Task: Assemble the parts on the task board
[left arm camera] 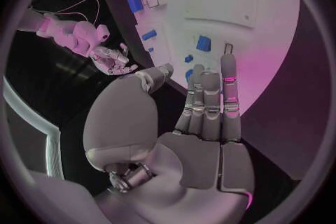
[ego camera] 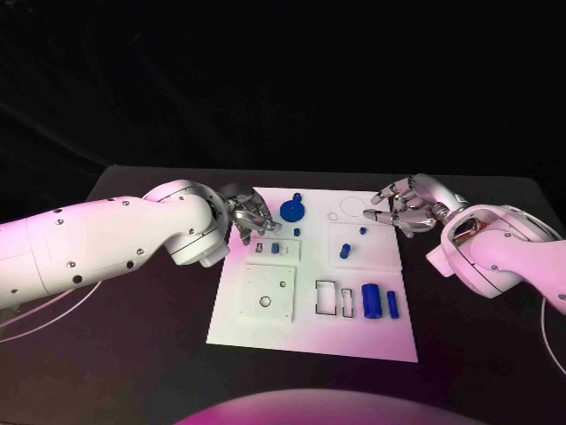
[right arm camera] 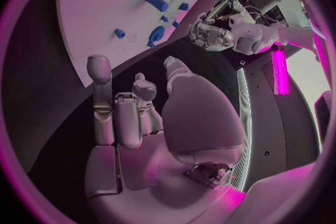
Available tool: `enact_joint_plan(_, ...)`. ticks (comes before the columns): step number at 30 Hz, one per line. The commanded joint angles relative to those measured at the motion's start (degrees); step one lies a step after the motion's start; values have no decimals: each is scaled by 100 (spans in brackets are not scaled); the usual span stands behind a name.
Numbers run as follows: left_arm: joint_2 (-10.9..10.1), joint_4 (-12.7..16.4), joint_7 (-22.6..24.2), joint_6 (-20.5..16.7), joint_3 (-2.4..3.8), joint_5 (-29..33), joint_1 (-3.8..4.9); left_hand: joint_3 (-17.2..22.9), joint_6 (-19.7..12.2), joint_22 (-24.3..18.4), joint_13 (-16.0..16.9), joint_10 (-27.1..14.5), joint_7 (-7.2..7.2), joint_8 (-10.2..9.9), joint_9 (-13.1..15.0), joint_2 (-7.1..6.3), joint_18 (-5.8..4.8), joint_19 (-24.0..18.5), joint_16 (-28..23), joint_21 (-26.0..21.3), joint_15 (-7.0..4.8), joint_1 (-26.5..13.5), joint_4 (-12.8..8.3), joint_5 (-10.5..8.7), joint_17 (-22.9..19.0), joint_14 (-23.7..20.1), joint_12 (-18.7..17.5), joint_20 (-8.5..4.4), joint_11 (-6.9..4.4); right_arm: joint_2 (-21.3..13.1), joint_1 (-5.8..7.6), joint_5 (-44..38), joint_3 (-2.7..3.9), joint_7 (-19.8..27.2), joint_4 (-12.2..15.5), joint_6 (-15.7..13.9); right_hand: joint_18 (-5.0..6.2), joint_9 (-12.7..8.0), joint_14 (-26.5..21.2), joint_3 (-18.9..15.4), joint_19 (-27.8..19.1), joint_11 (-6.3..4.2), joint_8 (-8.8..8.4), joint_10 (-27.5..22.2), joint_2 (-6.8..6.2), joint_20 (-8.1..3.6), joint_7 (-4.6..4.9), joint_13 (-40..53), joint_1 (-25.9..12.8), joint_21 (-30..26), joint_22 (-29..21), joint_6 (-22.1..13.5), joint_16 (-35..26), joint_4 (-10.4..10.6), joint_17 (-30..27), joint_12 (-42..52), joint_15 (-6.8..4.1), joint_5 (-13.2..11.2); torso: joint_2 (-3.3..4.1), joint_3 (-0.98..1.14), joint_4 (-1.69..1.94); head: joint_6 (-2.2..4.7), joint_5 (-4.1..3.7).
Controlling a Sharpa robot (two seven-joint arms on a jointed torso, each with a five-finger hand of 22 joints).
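The white task board [ego camera: 311, 329] lies mid-table. On it are a blue round disc [ego camera: 293, 210] at the far edge, small blue pieces [ego camera: 345, 251] near the middle, and two blue cylinders [ego camera: 383, 301] on the right side. My left hand [ego camera: 248, 213] hovers at the board's far left edge beside the disc, fingers partly curled and close together, holding nothing. My right hand [ego camera: 409, 205] hangs over the far right corner, fingers loosely spread and empty. The left wrist view shows my left hand [left arm camera: 204, 106] above the board [left arm camera: 280, 22]; the right wrist view shows my right hand [right arm camera: 136, 109], the cylinder [right arm camera: 156, 1] and the disc [right arm camera: 157, 35].
The board has a raised square plate [ego camera: 271, 292] with holes and rectangular slots [ego camera: 326, 297] near its front. The black table [ego camera: 129, 354] stretches around the board. A thin cable [ego camera: 27, 314] trails under my left arm.
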Motion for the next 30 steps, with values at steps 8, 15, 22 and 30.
enact_joint_plan(8,-190,325,322,-1243,-47,-682,-367,-528,557,966,246,528,-226,83,-466,-6,-124,1065,2733,1378,-204,-89,294,1,3357,1405,951,-194,-238,-1,-27,-71,-3,30,-20,25,36,7,115,-33,-42,1,11,-55,9,1,-3,-7,-64,-1,1,-36,-34,-1,4,-40,-4,-7,1,22,1,4,19)
enact_joint_plan(15,-178,349,113,-1224,-76,-1144,-617,-819,762,1840,1077,898,-329,307,-610,0,-310,1460,3133,2496,-283,14,628,0,4007,1588,1998,-259,-332,-10,-34,-70,-4,14,-23,30,36,7,118,-33,-41,1,11,-55,12,1,-4,-9,-60,-2,1,-37,-30,-2,13,-42,-4,0,13,4,-2,-3,12)
enact_joint_plan(22,-109,290,-142,-949,-82,-1503,-684,-1320,876,2279,1966,1312,-385,495,-720,95,-399,1656,3133,3051,-320,-65,764,34,4007,1588,2780,-302,-384,-9,-36,-71,-4,1,-24,35,34,8,120,-32,-36,1,12,-49,15,1,-4,-1,-57,7,6,-37,-26,-3,22,-35,-4,7,5,12,-9,-7,23)
enact_joint_plan(30,17,183,-333,-705,-85,-1657,-697,-1397,872,2357,2027,1316,-396,536,-753,111,-414,1679,3133,3139,-329,38,756,46,4007,1588,2857,-311,-395,-5,-37,-78,-5,-3,-21,36,34,8,120,-32,-36,1,12,-49,15,1,-4,-1,-57,7,6,-37,-26,-3,22,-35,-4,7,12,1,0,1,11)
